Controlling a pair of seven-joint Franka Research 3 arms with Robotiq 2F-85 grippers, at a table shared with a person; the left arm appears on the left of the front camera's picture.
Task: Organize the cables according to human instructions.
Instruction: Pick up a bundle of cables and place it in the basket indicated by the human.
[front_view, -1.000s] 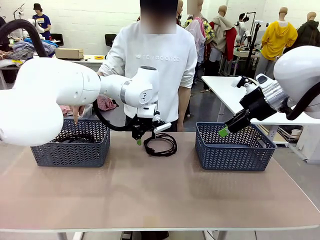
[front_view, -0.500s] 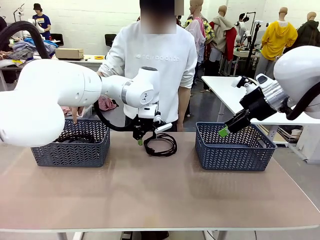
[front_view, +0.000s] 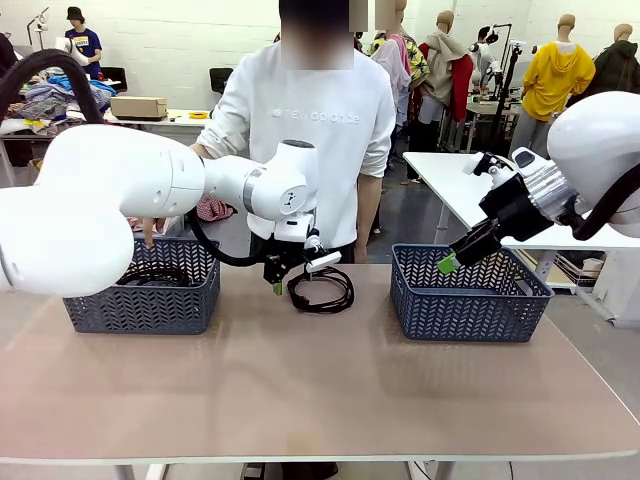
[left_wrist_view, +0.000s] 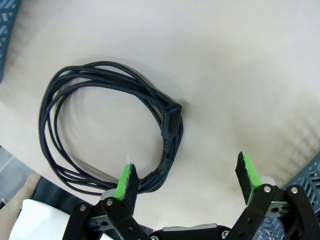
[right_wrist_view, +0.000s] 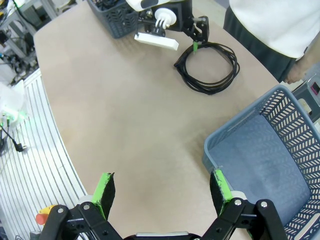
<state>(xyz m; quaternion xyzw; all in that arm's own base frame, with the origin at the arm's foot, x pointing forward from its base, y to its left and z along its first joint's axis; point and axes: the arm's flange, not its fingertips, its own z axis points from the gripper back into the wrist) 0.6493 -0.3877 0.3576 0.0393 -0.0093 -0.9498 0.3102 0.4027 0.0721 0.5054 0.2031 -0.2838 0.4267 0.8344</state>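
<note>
Left gripper (front_view: 277, 284) hangs over the coiled cable (front_view: 322, 290).
Its jaws stand wide apart and empty; right gripper (right_wrist_view: 161, 194), also spread, hovers by the right basket (front_view: 468, 297).

The left arm reaches in from the left side across the middle, its wrist bent straight down so the left gripper (front_view: 277, 284) points at the surface. Its jaws stand wide apart with nothing between them, one green pad (left_wrist_view: 127, 181) at each side. The right arm comes in from the right, its forearm slanting down and toward the middle, and the right gripper (front_view: 446, 264) hangs in the air. Its jaws are spread wide too, gripping nothing, the fingertips (right_wrist_view: 105, 188) well apart.
</note>
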